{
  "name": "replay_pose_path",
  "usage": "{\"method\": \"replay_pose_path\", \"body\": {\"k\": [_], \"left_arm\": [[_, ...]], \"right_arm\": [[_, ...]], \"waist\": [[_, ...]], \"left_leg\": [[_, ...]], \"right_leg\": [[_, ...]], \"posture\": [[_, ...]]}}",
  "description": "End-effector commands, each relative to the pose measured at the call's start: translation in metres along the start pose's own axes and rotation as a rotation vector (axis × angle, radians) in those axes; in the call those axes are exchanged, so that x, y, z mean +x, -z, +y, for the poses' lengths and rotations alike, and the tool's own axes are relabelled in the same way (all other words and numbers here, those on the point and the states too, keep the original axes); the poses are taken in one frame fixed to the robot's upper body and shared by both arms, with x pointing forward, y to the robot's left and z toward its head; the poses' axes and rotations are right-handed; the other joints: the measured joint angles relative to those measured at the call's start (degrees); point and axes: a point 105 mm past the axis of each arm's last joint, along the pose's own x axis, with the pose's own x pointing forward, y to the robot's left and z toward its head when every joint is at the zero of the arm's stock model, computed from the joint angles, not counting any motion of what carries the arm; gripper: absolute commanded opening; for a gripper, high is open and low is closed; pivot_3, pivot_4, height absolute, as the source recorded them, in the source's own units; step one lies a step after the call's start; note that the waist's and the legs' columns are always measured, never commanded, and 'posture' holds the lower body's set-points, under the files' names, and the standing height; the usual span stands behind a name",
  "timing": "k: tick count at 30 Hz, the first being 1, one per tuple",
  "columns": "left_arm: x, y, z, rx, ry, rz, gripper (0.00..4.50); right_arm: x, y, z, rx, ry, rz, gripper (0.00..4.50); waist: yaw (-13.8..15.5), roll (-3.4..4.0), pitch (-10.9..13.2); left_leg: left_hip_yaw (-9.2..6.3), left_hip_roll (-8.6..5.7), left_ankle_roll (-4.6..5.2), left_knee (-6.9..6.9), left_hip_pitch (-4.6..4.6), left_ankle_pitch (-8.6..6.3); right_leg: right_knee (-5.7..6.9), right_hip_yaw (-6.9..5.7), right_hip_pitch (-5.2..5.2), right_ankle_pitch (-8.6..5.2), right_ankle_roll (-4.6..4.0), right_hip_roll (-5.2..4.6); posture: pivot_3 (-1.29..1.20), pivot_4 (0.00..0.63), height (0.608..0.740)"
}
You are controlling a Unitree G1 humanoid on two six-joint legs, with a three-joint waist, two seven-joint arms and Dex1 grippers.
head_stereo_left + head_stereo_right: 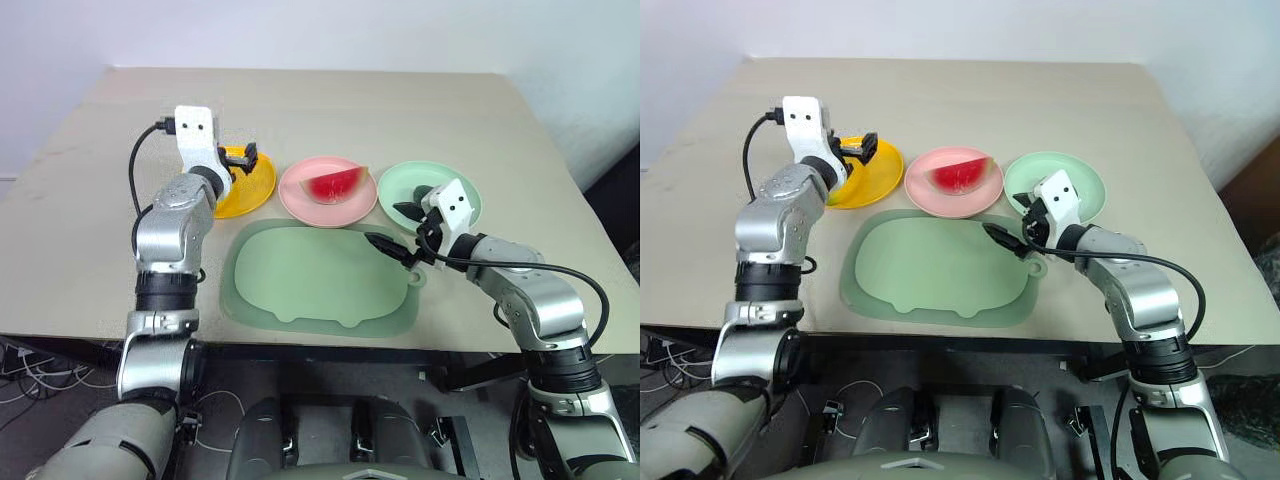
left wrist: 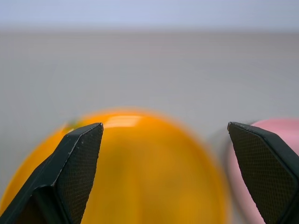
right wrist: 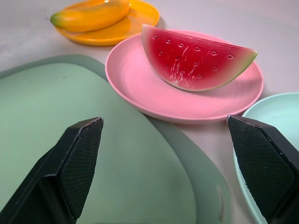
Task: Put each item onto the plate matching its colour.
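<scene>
From the head views, the left gripper (image 1: 243, 157) hangs released over the yellow plate (image 1: 252, 190), arm raised; the right gripper (image 1: 400, 232) rests low, jaws apart, at the mat's (image 1: 310, 280) right edge near the green plate (image 1: 462, 195), which carries a dark lump (image 1: 412, 208). Far worktop (image 1: 330, 100) lies open. The right wrist view shows the banana (image 3: 91, 15) on the yellow plate and the watermelon (image 3: 196, 58) on the pink plate (image 3: 140, 88).

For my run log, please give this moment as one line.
curved yellow toy banana: on round yellow-orange plastic plate | left gripper: fingers open, above plate
</scene>
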Motion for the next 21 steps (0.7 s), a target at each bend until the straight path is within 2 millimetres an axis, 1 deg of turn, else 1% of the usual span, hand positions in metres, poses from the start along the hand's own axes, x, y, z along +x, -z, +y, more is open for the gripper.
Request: {"method": "replay_pose_path", "body": {"k": [1,3,5,7,10,11,15,18,20,21], "left_arm": [[-0.026,-0.016,-0.029,0.085,0.209,-0.132,4.49],[-0.045,-0.009,-0.039,0.142,0.32,-0.157,4.49],[-0.062,0.001,-0.042,0.167,0.395,-0.159,4.49],[-0.078,0.007,-0.045,0.15,0.469,-0.16,4.49],[-0.105,0.018,-0.055,0.138,0.61,-0.167,4.49],[-0.111,0.021,-0.055,0.142,0.634,-0.167,4.49],[-0.117,0.027,-0.055,0.078,0.665,-0.17,4.49],[-0.122,0.025,-0.057,0.009,0.701,-0.161,4.49],[-0.129,0.026,-0.056,0.02,0.724,-0.145,4.49],[-0.133,0.028,-0.051,0.031,0.717,-0.134,4.49]], "right_arm": [[-0.003,-0.017,-0.001,-0.013,0.013,-0.08,4.5],[-0.004,-0.019,0.001,-0.004,0.011,-0.099,4.5],[-0.005,-0.021,0.002,0.003,0.009,-0.121,4.5],[-0.006,-0.022,0.004,0.01,0.007,-0.136,4.5],[-0.008,-0.024,0.005,0.007,0.004,-0.154,4.5],[-0.008,-0.024,0.006,0.002,0.004,-0.156,4.5],[-0.01,-0.025,0.006,-0.004,0.007,-0.166,4.5],[-0.014,-0.025,0.008,0.013,-0.007,-0.17,4.5],[-0.021,-0.024,0.013,0.031,-0.039,-0.174,4.5],[-0.028,-0.021,0.014,0.038,-0.052,-0.168,4.5]], "waist": [[-0.1,0.01,0.0],[-0.1,0.02,0.0],[-0.2,0.03,0.0],[0.0,0.02,0.0],[0.2,0.02,0.0],[0.2,0.03,0.0],[0.2,0.03,0.0],[0.1,0.03,0.0],[0.0,0.03,0.0],[0.0,0.03,0.0]], "left_leg": [[0.0,0.01,0.0,0.01,0.0,0.0],[0.02,0.01,-0.01,0.0,0.02,0.0],[0.03,0.04,-0.01,0.0,0.02,0.01],[0.02,0.05,-0.01,-0.01,0.02,0.01],[0.01,0.05,0.0,0.01,0.0,-0.01],[0.0,0.05,0.01,0.02,0.0,-0.01],[-0.03,0.06,0.02,0.01,0.01,-0.02],[-0.03,0.05,0.04,0.01,0.01,-0.03],[-0.03,0.06,0.04,0.0,0.01,-0.03],[-0.03,0.06,0.04,-0.02,0.01,-0.03]], "right_leg": [[0.02,0.0,0.0,0.0,0.0,0.0],[0.03,0.02,0.0,0.0,0.0,0.01],[0.02,0.03,-0.02,0.0,-0.01,0.03],[0.02,0.03,-0.02,0.0,-0.01,0.03],[0.01,0.02,-0.01,0.0,-0.02,-0.01],[0.01,0.02,-0.01,0.0,-0.02,-0.02],[0.02,-0.01,0.0,0.0,-0.02,-0.02],[0.01,0.0,0.01,0.0,-0.02,-0.02],[0.0,0.0,0.01,0.0,-0.02,-0.01],[-0.01,0.0,0.0,0.0,-0.02,-0.01]], "posture": [[0.0,0.15,0.695],[0.0,0.15,0.695],[0.0,0.15,0.695],[0.0,0.15,0.695],[0.0,0.15,0.695],[0.0,0.15,0.695],[0.0,0.15,0.695],[0.0,0.15,0.695],[0.0,0.15,0.695],[0.0,0.15,0.695]]}}
